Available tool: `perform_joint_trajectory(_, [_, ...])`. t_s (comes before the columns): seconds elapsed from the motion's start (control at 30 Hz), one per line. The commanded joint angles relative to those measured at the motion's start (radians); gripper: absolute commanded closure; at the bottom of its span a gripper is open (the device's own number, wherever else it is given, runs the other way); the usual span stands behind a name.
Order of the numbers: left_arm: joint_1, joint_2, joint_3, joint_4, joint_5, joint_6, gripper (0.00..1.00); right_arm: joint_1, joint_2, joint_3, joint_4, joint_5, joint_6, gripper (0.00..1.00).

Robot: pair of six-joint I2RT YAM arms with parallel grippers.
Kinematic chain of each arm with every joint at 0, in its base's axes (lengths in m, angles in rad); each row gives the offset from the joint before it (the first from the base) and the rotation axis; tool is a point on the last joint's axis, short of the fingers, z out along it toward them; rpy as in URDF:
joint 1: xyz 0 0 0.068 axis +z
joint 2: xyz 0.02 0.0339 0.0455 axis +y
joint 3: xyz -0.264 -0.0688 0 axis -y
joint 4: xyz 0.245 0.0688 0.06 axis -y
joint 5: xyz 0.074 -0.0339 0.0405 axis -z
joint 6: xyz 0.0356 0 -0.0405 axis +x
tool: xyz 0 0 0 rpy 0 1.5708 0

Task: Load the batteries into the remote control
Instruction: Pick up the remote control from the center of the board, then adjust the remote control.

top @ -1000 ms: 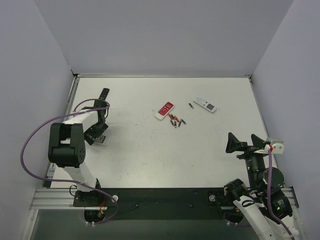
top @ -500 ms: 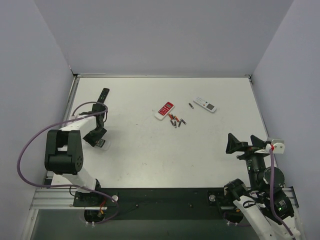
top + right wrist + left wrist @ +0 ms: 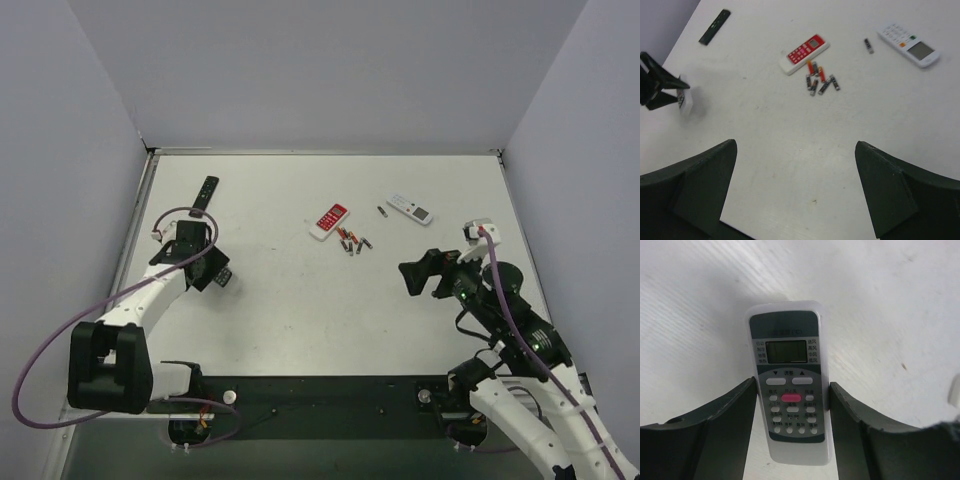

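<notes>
Grip on the remote control [image 3: 789, 390] is what I check first. My left hand [image 3: 215, 274] is closed on it, one of the fingers [image 3: 735, 430] on each long edge of its lower half, with the grey button face turned to the wrist camera. It is at the left side of the worktop [image 3: 300, 320], well apart from the other things. I judge it to be light and stiff, a hollow plastic shell with smooth sides that could slip if the squeeze is weak. The long edges are the right place to hold, because the back stays free there. I cannot see the back from any view, so I cannot say if the cover is on or off.

My right hand [image 3: 425, 277] is wide open and holds nothing; it hangs over the right part of the worktop. The batteries [image 3: 352, 242] lie in a tight cluster just beside the red-and-white remote [image 3: 329, 221], and some seem to touch one another. They are tiny, hard and round, so I expect them to roll and slide away from the fingertips. I would take one across the middle of its barrel. The lone battery [image 3: 381, 211] near the other white remote [image 3: 410, 209] looks easier, as nothing crowds it.
</notes>
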Motion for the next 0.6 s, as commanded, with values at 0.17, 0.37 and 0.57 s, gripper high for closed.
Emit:
perform_joint_trajectory(0.17, [-0.082, -0.272, -0.189, 0.506, 0.403, 0.069, 0.82, 0.014, 0.370, 0.033, 0.188, -0.494, 0.194, 0.00])
perform_joint_trajectory(0.37, [-0.162, -0.426, -0.351, 0.801, 0.541, 0.006, 0.82, 0.037, 0.537, 0.010, 0.355, -0.582, 0.283, 0.00])
perform_joint_trajectory(0.57, [-0.244, -0.529, -0.430, 1.006, 0.577, -0.042, 0.82, 0.069, 0.681, -0.016, 0.548, -0.637, 0.400, 0.00])
